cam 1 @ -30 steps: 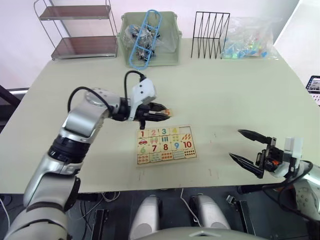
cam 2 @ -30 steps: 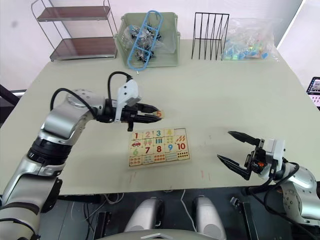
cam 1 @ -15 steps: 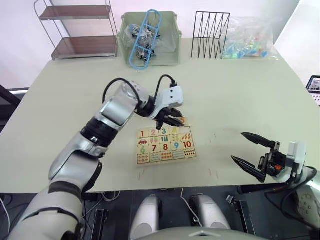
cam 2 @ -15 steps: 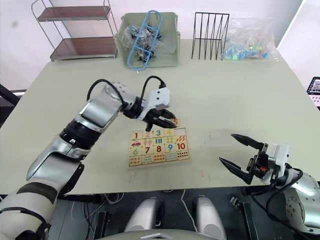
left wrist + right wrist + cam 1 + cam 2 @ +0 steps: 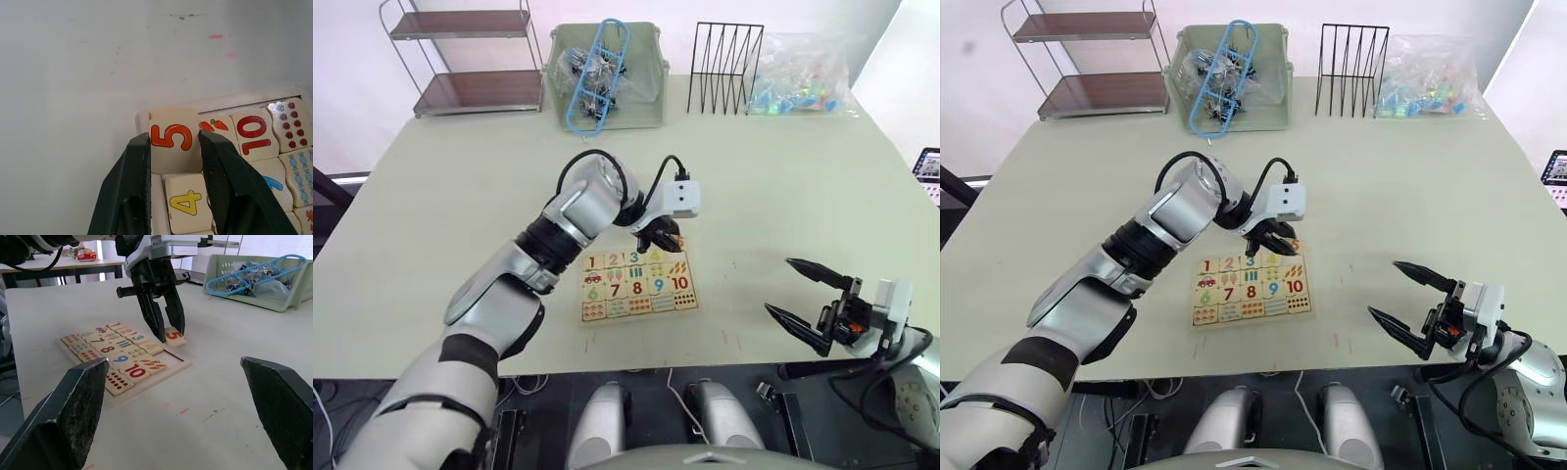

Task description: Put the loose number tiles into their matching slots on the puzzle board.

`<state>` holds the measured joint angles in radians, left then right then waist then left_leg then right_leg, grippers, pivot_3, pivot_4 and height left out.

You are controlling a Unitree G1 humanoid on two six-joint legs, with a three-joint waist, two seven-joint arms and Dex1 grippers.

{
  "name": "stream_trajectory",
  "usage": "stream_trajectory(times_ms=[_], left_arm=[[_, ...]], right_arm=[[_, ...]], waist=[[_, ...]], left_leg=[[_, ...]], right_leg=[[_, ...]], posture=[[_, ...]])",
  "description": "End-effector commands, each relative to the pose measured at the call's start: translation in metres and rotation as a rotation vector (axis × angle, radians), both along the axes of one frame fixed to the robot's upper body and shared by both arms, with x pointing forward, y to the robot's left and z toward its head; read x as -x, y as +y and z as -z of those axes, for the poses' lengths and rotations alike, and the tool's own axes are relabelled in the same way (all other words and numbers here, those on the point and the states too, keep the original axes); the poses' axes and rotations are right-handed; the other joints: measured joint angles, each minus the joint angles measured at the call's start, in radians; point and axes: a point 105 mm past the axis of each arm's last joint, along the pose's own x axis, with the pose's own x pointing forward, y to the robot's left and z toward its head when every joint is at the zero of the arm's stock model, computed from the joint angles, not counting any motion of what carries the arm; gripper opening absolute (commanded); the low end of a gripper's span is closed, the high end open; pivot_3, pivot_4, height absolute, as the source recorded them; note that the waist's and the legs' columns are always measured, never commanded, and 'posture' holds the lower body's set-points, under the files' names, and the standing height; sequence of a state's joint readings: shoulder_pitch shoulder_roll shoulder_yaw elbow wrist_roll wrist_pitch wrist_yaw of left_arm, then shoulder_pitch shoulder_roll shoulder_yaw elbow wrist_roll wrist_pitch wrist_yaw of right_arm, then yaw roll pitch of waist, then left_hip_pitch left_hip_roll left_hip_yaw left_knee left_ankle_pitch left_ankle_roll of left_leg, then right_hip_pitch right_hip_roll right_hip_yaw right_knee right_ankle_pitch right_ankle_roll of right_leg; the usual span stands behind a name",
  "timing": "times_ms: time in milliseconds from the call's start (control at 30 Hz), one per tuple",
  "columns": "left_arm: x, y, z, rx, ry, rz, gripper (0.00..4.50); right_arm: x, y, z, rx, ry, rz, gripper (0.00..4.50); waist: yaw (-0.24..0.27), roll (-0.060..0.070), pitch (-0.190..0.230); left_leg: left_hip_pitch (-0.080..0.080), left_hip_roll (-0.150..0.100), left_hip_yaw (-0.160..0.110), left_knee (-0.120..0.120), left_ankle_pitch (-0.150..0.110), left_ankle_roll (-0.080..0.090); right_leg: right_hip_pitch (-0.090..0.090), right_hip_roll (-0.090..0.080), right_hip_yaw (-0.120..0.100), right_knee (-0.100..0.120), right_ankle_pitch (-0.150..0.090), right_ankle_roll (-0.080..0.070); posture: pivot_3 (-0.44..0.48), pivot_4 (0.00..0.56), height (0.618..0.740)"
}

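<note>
Left gripper (image 5: 173, 147): jaws pinch pale wooden tile, orange numeral 5 (image 5: 172, 137), tilted over flat wooden puzzle board's (image 5: 637, 311) corner slot; may ride rim. Right gripper (image 5: 808, 300): jaws spread, idle.

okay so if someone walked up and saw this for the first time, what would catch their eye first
Probably the left gripper pinching the tile numbered 5, tilted over the last bare slot at the corner of the puzzle board, right beside the seated 4. After that, the right gripper hanging open and apart from the board, off to the robot's right near the table's front edge.
</note>
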<state>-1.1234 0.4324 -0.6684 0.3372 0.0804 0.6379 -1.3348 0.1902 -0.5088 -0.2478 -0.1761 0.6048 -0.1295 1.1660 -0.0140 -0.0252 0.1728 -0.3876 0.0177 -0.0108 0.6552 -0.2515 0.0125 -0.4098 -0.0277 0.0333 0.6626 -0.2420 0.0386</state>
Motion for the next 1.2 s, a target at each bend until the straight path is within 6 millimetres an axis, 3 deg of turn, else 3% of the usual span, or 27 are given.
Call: stream_trajectory(times_ms=[33, 1200], left_arm=[[-0.003, -0.005, -0.002, -0.058, -0.020, 0.016, 0.95], [-0.004, -0.011, 0.008, -0.137, 0.022, -0.007, 0.95]], right_arm=[[0.001, 0.000, -0.007, -0.004, -0.044, 0.008, 4.50], [0.001, 0.002, -0.003, -0.021, -0.053, 0.031, 4.50]], waist=[[0.000, 0.000, 0.000], [0.000, 0.000, 0.000]], left_leg=[[0.000, 0.000, 0.000, 0.000, 0.000, 0.000], [-0.001, 0.000, 0.000, 0.000, 0.000, 0.000]], right_leg=[[0.000, 0.000, 0.000, 0.000, 0.000, 0.000], [-0.001, 0.000, 0.000, 0.000, 0.000, 0.000]], posture=[[0.000, 0.150, 0.739], [0.000, 0.150, 0.739]])
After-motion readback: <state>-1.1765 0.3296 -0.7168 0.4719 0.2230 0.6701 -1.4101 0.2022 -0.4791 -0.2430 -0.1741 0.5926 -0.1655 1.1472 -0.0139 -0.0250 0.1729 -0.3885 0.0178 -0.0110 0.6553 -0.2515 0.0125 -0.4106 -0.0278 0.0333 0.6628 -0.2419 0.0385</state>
